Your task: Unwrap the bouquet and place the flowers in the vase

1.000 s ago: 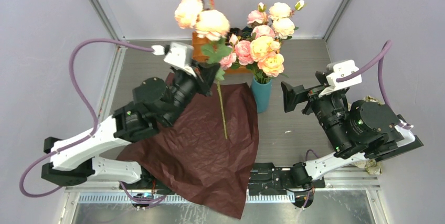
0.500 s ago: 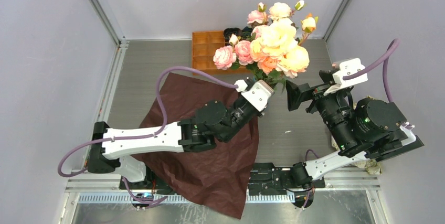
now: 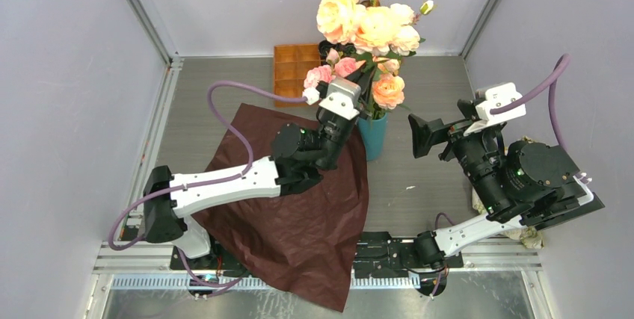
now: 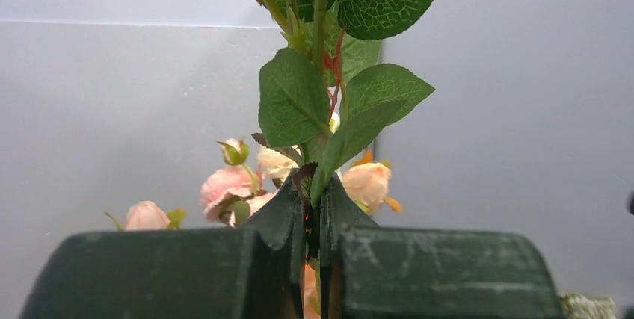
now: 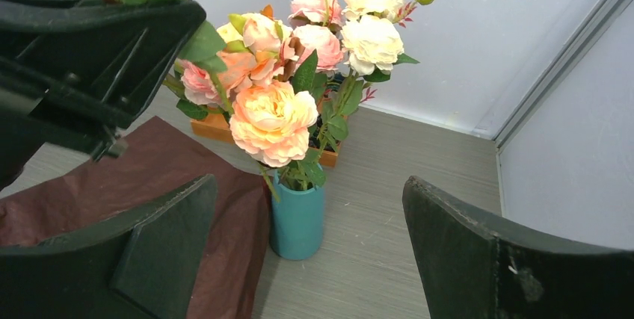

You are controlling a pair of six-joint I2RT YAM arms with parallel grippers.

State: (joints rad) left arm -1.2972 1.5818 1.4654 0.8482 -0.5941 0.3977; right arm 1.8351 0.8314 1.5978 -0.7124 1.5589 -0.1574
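While left gripper pinches flower stem, vase just beside

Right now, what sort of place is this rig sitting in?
Probably a lab robot test cell: plain pale walls and metal corner posts box in a grey table, with the left arm and right arm mounted at its near edge.

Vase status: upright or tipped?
Upright. The vase stands on its base on the table, next to the wrapping paper, with flowers rising from its mouth.
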